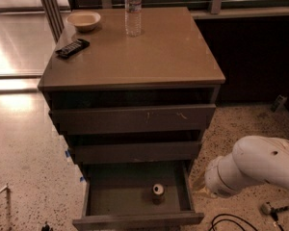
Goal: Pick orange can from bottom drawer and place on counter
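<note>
Orange can (158, 190) standing upright in the pulled-out bottom drawer (135, 220).

Nearest, the drawer is lying open with the can resting on its floor, right of the middle, silver top facing up. Just outside the drawer's right wall, the white arm (253, 170) is hanging low, its gripper (202, 186) sitting beside that wall and apart from the can; whether it is open or closed cannot be told. Farther back, the counter (168, 57) is carrying a black remote (72, 47), a bowl (84, 20) and a water bottle (133, 10).
</note>
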Robot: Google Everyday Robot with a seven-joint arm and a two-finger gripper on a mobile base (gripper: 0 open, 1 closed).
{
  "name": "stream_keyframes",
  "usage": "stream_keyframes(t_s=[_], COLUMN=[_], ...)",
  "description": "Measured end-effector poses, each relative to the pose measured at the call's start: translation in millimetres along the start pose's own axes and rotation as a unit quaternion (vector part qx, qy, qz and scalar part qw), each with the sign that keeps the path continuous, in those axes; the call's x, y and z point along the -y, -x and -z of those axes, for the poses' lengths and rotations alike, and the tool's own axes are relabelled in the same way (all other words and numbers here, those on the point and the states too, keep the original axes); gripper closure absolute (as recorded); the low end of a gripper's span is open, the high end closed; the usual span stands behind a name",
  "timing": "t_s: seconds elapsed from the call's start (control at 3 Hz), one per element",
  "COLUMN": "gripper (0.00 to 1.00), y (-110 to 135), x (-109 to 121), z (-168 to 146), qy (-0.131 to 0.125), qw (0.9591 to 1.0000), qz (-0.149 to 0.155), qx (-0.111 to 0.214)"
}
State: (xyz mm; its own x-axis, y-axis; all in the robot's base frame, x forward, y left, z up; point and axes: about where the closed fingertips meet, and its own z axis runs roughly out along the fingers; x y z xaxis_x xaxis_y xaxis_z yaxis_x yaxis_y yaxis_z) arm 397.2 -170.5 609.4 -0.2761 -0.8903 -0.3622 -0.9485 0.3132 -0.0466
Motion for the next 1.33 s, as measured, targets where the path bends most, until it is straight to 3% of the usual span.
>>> stream_keyframes(t_s=[0.33,1.0,1.33], gripper=[1.00,1.00,1.00], y=[0,-1,-24], x=[12,12,13], z=[-23,-24,-62], qy=[-0.016,-0.026,-0.038], qw=[0.9997,0.9996,0.9992], qz=[-0.005,-0.004,0.000], qx=[0.020,0.011,0.012])
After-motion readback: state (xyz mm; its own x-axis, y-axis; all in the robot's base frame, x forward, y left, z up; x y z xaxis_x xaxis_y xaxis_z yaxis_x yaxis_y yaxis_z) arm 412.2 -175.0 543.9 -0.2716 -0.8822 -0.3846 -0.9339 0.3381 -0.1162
